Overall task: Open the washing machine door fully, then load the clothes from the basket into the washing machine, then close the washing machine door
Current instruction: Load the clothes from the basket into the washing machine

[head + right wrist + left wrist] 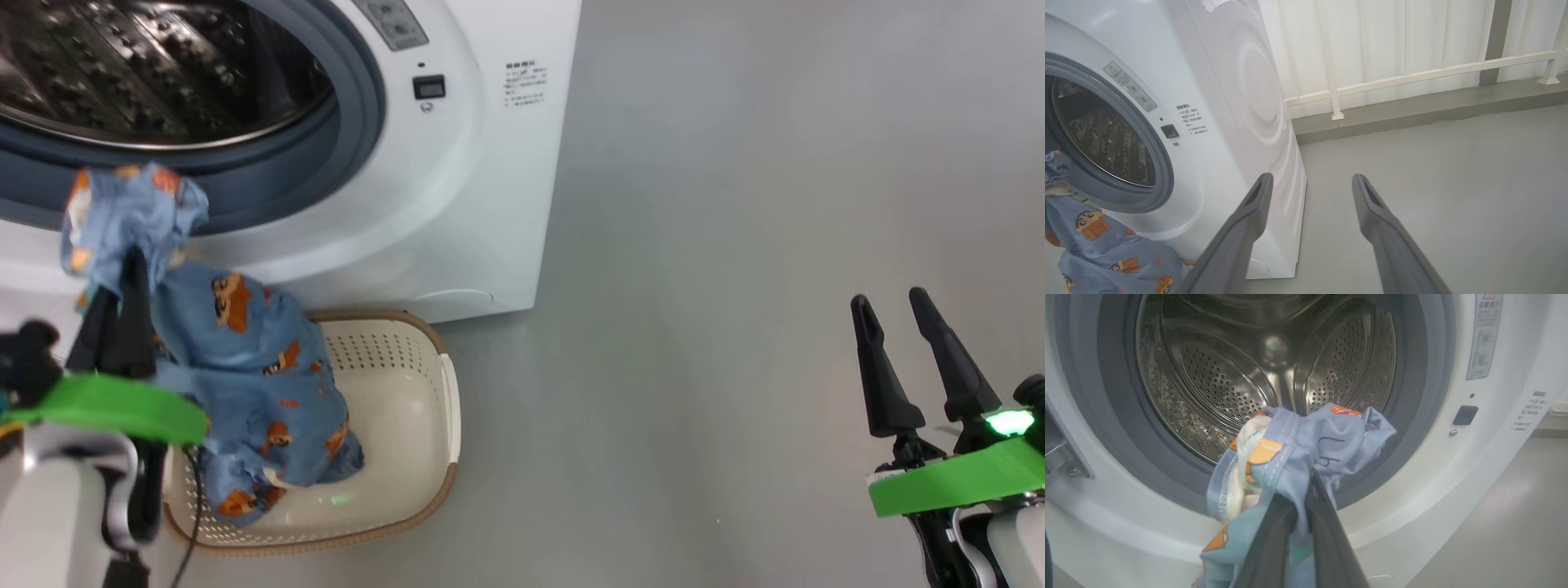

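left gripper [1301, 506]: fingers pinched together on a fold of the clothes, up in front of the washing machine [457, 204] opening
clothes [245, 367]: light blue printed bundle hanging from that pinch, lower end lying in the basket
basket [400, 384]: on the floor, just beside the machine's front
drum [1229, 375]: perforated steel
right gripper [890, 299]: fingers spread wide, holding nothing, over grey floor [735, 286], well apart from the basket

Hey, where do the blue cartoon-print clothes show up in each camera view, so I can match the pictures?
Head view: clothes at left, hanging from in front of the drum down into the basket.
Left wrist view: clothes at lower centre, bunched before the drum.
Right wrist view: clothes in the lower-left corner.
Shared landmark: the small black square right of the drum opening.
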Available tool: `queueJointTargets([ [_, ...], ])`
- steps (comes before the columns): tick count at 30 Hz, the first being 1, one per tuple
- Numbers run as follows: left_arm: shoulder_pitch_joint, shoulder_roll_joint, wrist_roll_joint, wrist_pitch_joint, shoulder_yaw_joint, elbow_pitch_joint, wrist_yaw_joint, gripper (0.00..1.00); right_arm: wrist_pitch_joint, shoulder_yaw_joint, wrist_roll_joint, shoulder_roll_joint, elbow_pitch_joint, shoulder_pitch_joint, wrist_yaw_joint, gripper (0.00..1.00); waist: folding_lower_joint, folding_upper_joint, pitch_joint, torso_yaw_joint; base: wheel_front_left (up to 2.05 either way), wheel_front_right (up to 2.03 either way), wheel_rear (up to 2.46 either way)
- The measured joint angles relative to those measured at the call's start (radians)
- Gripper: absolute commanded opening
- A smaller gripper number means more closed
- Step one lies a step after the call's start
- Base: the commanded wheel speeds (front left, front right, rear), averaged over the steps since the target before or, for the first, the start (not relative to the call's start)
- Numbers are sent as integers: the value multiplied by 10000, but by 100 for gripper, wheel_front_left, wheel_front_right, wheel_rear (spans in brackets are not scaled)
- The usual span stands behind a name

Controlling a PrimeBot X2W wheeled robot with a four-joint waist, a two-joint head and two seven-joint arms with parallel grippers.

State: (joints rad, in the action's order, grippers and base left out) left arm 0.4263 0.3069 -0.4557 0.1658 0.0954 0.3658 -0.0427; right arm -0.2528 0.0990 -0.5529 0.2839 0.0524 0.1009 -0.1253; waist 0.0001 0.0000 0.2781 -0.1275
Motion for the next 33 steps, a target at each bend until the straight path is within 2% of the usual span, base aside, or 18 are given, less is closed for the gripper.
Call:
queueJointTargets([
  [15,3489,36,430,-355,192,3189,721,0,0,104,82,-395,-86,625,0,100,0,0,988,-554,0,0,0],
  [22,4916,251,746,-518,351,4792,830,0,0,314,84,-523,-81,823,0,100,0,0,1374,-829,0,0,0],
  [28,6233,608,800,-738,334,6015,817,0,0,537,86,-541,-86,1037,0,100,0,0,1753,-1080,0,0,0],
  [33,7121,681,798,-880,345,6809,771,0,0,648,98,-571,-94,1183,0,100,0,0,2055,-1295,0,0,0],
])
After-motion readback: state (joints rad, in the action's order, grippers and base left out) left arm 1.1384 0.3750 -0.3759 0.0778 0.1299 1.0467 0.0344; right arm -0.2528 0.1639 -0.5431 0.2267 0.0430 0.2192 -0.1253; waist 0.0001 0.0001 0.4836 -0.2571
